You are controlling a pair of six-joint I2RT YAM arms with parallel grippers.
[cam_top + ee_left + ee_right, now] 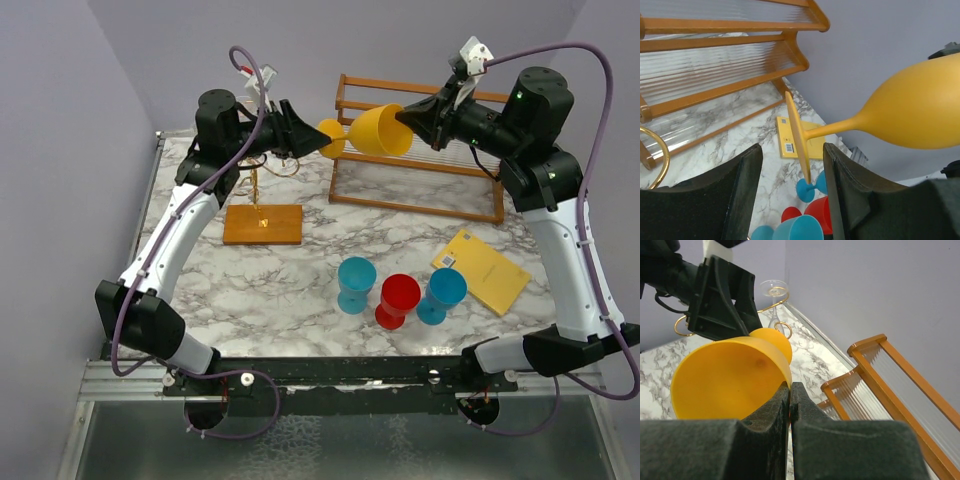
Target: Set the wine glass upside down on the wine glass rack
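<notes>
**Yellow wine glass (378, 130) held sideways in mid-air between the two arms**
The wine glass rack (262, 224) stands under the left arm. Above it, the left gripper (318, 140) straddles the glass's foot, apparently without touching it. Higher up, the right gripper (405, 118) is clamped on the rim. The glass looks light, stiff and slick; the foot or stem seems the surest hold.

I see the glass (380, 130) lying sideways in the air between my left gripper (316, 141) and right gripper (406, 117), foot leftward, near the left end of the shelf (420, 190) at the back of the worktop (300, 290). The rack (262, 224) stands left of the shelf. Three cups (399, 300) sit front centre, with a card (482, 270) to their right.
</notes>
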